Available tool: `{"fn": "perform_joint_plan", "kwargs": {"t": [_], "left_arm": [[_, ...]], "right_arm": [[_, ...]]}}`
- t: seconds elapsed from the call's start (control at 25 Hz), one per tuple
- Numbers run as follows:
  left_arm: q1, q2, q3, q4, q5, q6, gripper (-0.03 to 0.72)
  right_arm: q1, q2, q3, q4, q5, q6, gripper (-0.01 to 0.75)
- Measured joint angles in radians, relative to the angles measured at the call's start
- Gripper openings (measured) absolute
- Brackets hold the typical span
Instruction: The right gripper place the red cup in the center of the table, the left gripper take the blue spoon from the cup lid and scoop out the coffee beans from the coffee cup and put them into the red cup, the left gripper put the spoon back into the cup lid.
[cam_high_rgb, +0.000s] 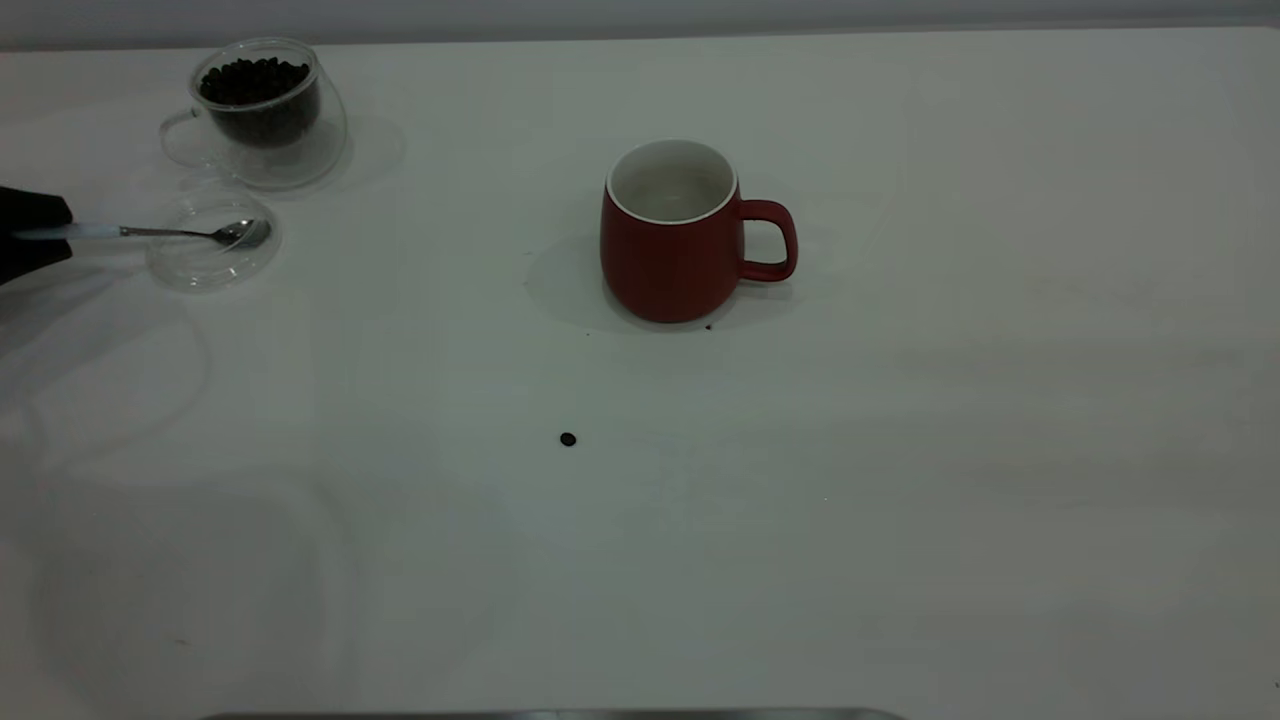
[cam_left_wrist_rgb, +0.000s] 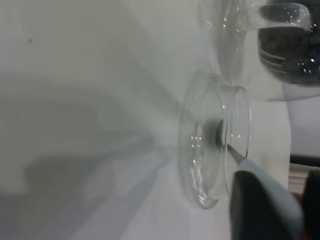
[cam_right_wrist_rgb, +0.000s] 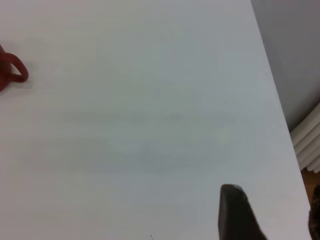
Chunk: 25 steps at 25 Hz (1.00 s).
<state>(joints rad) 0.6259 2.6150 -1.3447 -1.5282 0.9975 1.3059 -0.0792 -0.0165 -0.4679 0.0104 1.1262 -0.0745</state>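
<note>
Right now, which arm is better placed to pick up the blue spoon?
Left. The left gripper is already at the handle of the blue spoon, whose bowl lies in the cup lid. The right gripper sits far off, past the red cup.

Plain grey wall (cam_high_rgb: 640, 15), perhaps matte

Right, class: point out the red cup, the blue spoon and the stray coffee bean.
red cup (cam_high_rgb: 668, 262), exterior view, front of its body.
blue spoon (cam_high_rgb: 238, 232), exterior view, its metal bowl.
stray coffee bean (cam_high_rgb: 568, 439), exterior view, its middle.
</note>
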Motion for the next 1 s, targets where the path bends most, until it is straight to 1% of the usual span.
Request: {"fn": "perform_joint_plan", "kwargs": {"t": [0.12,0.2,0.28,0.36,0.6,0.76,1.0], "left_arm": [[0.000,0.000,0.000,0.009,0.012,0.000,0.496],[0.000,0.000,0.000,0.031,0.013,0.000,0.566],[0.000,-0.001,-0.001,0.071,0.013,0.000,0.609],[0.000,-0.005,-0.001,0.121,0.012,-0.006,0.625],[0.000,-0.066,-0.001,0.241,-0.025,-0.056,0.623],[0.000,-0.135,-0.001,0.347,-0.028,-0.156,0.614],[0.000,-0.277,-0.001,0.581,0.010,-0.315,0.606]], "right_arm": [[0.000,0.000,0.000,0.000,0.000,0.000,0.384],[0.000,0.000,0.000,0.000,0.000,0.000,0.384],[0.000,0.000,0.000,0.000,0.000,0.000,0.384],[0.000,0.000,0.000,0.000,0.000,0.000,0.384],[0.000,0.000,0.000,0.000,0.000,0.000,0.384],[0.000,0.000,0.000,0.000,0.000,0.000,0.384],[0.000,0.000,0.000,0.000,0.000,0.000,0.384]]}}
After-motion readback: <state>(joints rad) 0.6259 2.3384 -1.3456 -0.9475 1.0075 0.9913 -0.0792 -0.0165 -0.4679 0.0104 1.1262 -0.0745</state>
